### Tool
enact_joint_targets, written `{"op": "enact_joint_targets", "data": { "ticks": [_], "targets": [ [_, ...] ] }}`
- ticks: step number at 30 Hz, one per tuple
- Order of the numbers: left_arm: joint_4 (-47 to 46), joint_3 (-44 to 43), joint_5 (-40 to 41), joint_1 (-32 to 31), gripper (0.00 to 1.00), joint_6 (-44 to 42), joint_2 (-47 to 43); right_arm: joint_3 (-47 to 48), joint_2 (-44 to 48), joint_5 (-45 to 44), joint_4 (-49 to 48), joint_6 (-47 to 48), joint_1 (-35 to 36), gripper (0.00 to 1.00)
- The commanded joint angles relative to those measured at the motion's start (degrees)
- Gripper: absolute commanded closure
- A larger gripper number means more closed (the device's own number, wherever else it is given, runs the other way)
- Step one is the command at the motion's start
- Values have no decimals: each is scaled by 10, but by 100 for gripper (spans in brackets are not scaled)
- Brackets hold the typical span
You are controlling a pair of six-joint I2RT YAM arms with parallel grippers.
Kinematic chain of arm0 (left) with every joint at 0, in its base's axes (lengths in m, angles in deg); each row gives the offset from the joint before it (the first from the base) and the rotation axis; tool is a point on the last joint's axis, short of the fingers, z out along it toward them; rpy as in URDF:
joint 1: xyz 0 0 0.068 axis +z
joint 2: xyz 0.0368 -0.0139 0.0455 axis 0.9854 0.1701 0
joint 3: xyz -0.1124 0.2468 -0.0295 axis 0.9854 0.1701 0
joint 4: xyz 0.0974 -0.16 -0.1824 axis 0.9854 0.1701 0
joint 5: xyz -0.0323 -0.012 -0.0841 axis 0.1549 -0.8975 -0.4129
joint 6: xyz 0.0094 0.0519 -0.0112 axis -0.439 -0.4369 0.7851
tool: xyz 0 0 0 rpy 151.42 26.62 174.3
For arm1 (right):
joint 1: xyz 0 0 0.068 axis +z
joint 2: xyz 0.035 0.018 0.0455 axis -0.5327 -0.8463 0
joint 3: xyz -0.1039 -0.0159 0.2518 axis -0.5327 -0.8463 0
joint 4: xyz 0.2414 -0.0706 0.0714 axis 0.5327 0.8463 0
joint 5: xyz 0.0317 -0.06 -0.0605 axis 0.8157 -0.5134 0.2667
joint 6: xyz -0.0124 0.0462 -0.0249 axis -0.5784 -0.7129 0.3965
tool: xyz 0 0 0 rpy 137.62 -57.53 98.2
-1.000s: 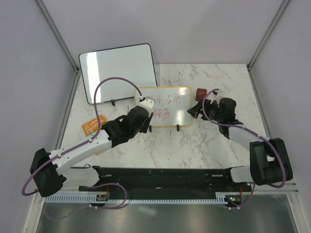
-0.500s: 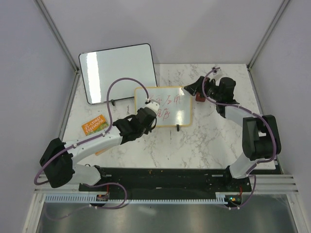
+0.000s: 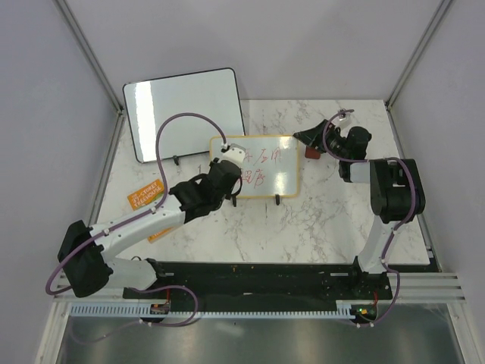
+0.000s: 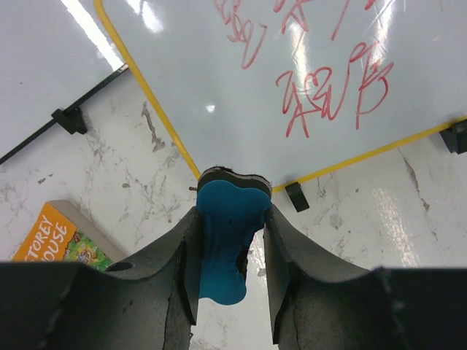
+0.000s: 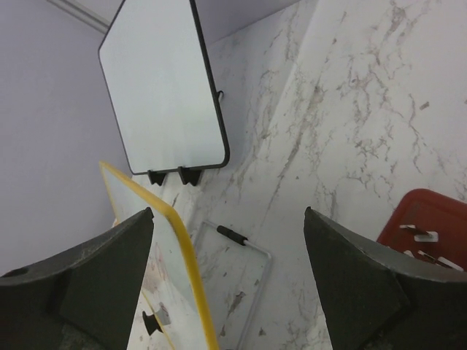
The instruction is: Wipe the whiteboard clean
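The whiteboard (image 3: 265, 167) has a thin yellow frame and red handwriting, and stands on small black feet at the table's middle. In the left wrist view the whiteboard (image 4: 292, 80) fills the top. My left gripper (image 4: 232, 213) is shut on a blue eraser (image 4: 226, 240), whose dark pad sits at the board's lower left frame. From above, the left gripper (image 3: 231, 163) is over the board's left part. My right gripper (image 3: 305, 138) is open and holds nothing, beside the board's upper right corner. In the right wrist view that gripper (image 5: 228, 213) has the yellow edge (image 5: 186, 262) just inside its left finger.
A larger black-framed white board (image 3: 186, 110) leans at the back left. An orange book (image 3: 148, 196) lies partly under my left arm. A red object (image 3: 311, 149) sits right of the whiteboard, close to my right gripper. A wire stand (image 5: 314, 273) lies behind the whiteboard.
My right arm has swung back and inward, bringing its gripper to the whiteboard's upper right corner. My left gripper, still on the eraser, moved only slightly, staying at the board's left part.
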Motion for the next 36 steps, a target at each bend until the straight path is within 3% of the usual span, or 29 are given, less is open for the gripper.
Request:
{"op": "enact_joint_targets", "data": {
  "ticks": [1, 9, 13, 20, 29, 36],
  "targets": [
    [-7, -37, 59, -1, 98, -9, 15, 7, 17, 54, -99, -37, 3, 9],
    [-10, -112, 55, 21, 98, 13, 85, -3, 24, 58, -97, -32, 3, 9],
    [-24, -147, -8, 68, 98, 47, 106, -11, 16, 58, -98, -33, 7, 10],
    [-52, -163, -74, 94, 98, 58, 154, -10, 11, 59, -87, -27, 17, 15],
    [-90, -162, -83, 95, 98, 60, 193, -5, -11, 72, -100, -37, 31, 35],
    [-148, -149, -50, 95, 98, 33, 193, -6, -24, 79, -114, -44, 31, 44]
  ]
}}
